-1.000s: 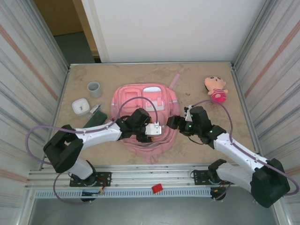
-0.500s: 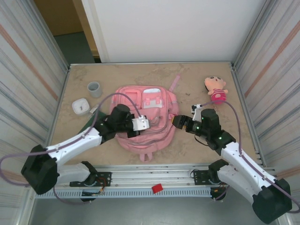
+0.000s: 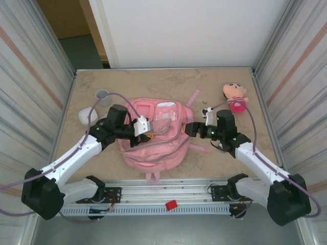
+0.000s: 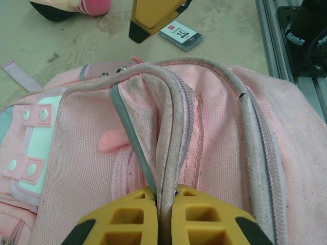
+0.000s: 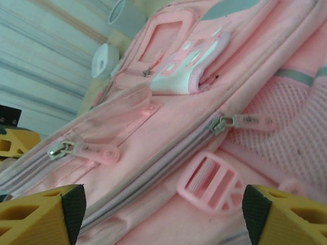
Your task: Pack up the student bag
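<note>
At the table [image 3: 133, 84] centre the student bag [image 3: 153, 148] is lying front pockets up, between both arms, and its upper part is bunching toward the left side. I am gripping it w/ the left gripper [image 3: 144, 127]. In the left wrist view the yellow fingers [image 4: 127, 222] are pressing together on a raised fold [image 4: 166, 127] of the zip edge, w/ pink fabric and grey piping squeezed between them. I think this pinch is there to pull the edge up and hold it, so the main opening can be parted. The fabric is soft, so w/o a hold it is probably sagging shut.

The right gripper [image 3: 190, 130] is moving just beside the bag's right side, jaws spread wide, nothing in them. Its wrist cam is looking along the bag's front, where a zip pull [image 5: 245, 121] and a pink buckle [image 5: 210, 181] are showing between the fingertips. My guess is that it is moving released like this to take that pull, or the opposite edge, while the left is anchoring.

Probably the things to pack are lying apart from the bag: plush doll [image 3: 234, 97] at far right, cup [image 3: 101, 94] and white box [image 3: 83, 116] at far left. A small labelled card [image 4: 180, 34] is lying on the table beyond the bag. Whether the zip is open already, I cannot tell. Packing itself is not begun, imo.
</note>
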Controlling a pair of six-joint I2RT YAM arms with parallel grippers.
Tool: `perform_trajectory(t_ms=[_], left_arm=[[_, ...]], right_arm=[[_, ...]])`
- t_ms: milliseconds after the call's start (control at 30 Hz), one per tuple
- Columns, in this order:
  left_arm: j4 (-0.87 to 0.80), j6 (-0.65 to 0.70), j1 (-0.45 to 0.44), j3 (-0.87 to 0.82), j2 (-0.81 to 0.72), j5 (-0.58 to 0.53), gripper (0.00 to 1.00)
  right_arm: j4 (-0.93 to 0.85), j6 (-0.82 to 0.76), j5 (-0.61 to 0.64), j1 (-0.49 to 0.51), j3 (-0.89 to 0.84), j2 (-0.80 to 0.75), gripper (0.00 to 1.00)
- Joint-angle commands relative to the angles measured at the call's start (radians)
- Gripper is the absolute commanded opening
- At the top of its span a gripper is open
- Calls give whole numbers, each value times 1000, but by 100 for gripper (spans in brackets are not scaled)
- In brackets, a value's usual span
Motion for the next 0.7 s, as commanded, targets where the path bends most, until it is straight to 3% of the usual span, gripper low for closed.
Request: perform_trajectory(t_ms=[0,300,533,667], left_arm=[[74,16,19,41,-57,122,0],[78,4,57,51,-27,159,1],[89,0,67,47,-20,166,2],[119,-19,77,38,-12,146,2]], right_arm=[[89,-98,-90,-21,81,89,81],[226,-121,-186,-74,201,379,82],[209,-134,-337,-77,271,523,83],[87,-177,-401,-73,288,531,79]])
